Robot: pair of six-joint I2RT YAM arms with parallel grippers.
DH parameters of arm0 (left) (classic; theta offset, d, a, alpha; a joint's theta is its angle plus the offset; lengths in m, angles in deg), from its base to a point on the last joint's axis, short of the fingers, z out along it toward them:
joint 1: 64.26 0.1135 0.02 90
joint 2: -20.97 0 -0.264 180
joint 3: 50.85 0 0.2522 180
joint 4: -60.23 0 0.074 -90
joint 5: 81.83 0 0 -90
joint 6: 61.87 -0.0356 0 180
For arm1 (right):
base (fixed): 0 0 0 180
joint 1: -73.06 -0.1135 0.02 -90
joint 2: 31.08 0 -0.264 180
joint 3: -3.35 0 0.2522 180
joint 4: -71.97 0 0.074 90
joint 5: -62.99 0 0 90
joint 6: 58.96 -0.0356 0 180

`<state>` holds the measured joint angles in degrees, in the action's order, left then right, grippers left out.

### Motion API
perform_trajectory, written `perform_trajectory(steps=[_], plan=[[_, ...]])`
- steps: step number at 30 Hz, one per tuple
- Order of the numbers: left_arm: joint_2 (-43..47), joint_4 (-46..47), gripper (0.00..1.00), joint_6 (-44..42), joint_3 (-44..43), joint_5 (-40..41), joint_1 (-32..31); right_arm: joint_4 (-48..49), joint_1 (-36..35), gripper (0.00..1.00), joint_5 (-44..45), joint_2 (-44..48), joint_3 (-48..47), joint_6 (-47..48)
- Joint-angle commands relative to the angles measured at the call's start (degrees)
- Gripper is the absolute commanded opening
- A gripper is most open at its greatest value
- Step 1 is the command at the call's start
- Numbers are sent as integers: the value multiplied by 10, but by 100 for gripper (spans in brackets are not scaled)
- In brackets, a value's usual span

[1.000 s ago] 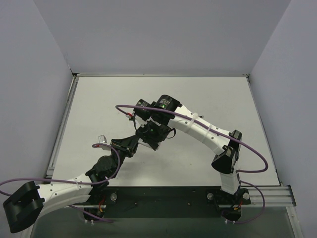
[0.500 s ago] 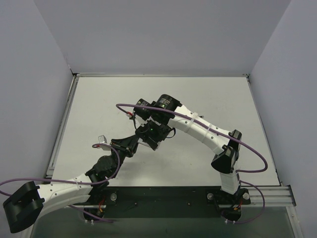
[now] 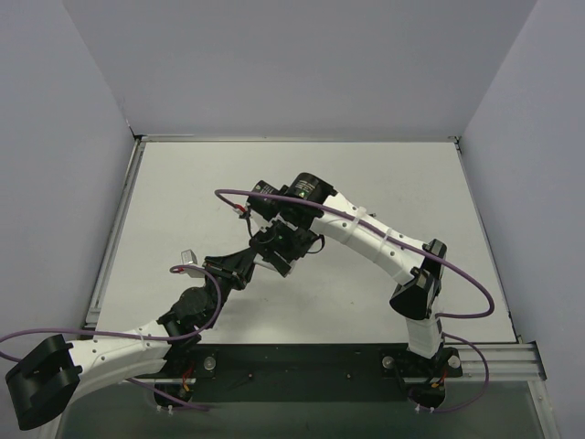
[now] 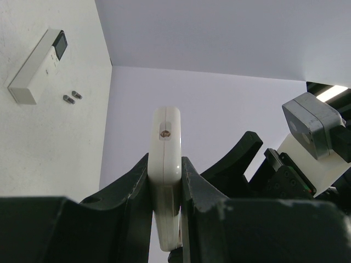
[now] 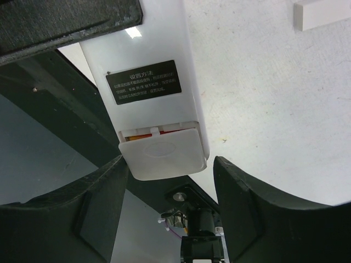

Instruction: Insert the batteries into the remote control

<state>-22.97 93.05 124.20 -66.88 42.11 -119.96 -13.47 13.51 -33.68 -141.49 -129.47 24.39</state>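
Observation:
My left gripper [image 4: 165,162] is shut on the remote control [image 4: 165,139], a broad white slab seen edge-on and held off the table. In the right wrist view the remote control [image 5: 145,44] shows its white back with a dark label. Its battery cover [image 5: 163,154] sits slightly ajar, and a red battery [image 5: 167,130] shows in the gap. My right gripper [image 5: 169,164] is open, its jaws standing either side of the cover end, the right one clearly apart from it. Two tiny dark batteries [image 4: 72,97] lie on the table. From above, both grippers [image 3: 270,256] meet mid-table.
A longer, slimmer white remote [image 4: 37,67] with a dark screen lies on the table beside the loose batteries. Its white end [image 5: 321,13] shows in the right wrist view. Grey walls enclose the white table [image 3: 402,183] on three sides.
The right gripper's jaws have spread a little wider around the remote's cover end. The left gripper keeps its hold and has barely moved.

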Motion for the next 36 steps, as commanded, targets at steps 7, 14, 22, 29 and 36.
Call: perform_trajectory(steps=[7, 14, 22, 29, 36], plan=[[8, 65, 0, 30, 59, -15, 0, -14, 17, 66, 18, 6, -13, -5], [11, 65, 0, 35, 66, -12, 0, 7, 22, 71, -14, 20, -2, -6], [15, 61, 0, 39, 67, -6, 0, 27, 23, 77, -32, 29, 8, -13], [26, 49, 0, 41, 68, 0, 0, 51, 31, 78, -36, 55, 22, -24], [33, 43, 0, 44, 71, 5, 0, 103, 36, 82, -42, 91, 54, -37]])
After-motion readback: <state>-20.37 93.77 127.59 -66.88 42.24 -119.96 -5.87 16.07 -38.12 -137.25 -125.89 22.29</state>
